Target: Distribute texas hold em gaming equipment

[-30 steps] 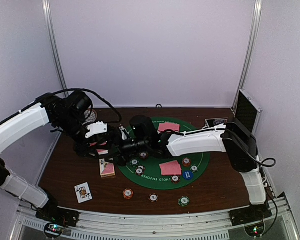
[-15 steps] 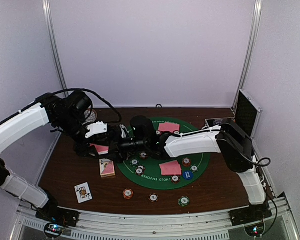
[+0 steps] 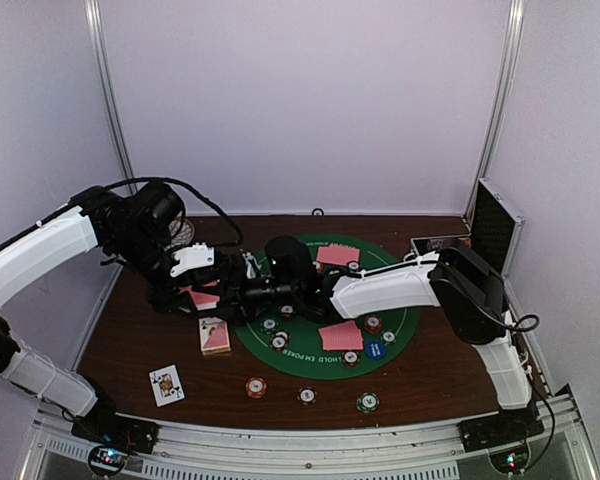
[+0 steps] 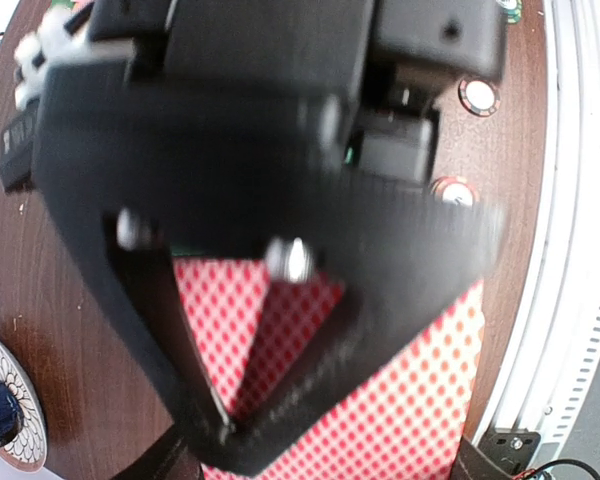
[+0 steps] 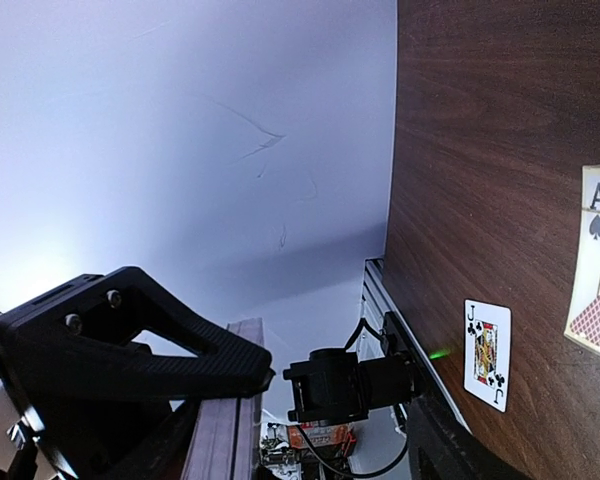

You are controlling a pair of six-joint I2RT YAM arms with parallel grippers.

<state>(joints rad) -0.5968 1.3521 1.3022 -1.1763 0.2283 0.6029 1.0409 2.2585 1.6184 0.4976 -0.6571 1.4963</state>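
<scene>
Red-backed deck of cards clamped in left gripper (image 4: pixel 225 440), patterned back toward wrist camera, above bare table (image 3: pixel 130 340) left of green mat (image 3: pixel 310 355). Long axis obscured. Right gripper (image 5: pixel 340 395) spread, empty.

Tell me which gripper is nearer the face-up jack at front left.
Left. The left gripper is behind the jack, slightly to its right; the right gripper is farther right again.
</scene>
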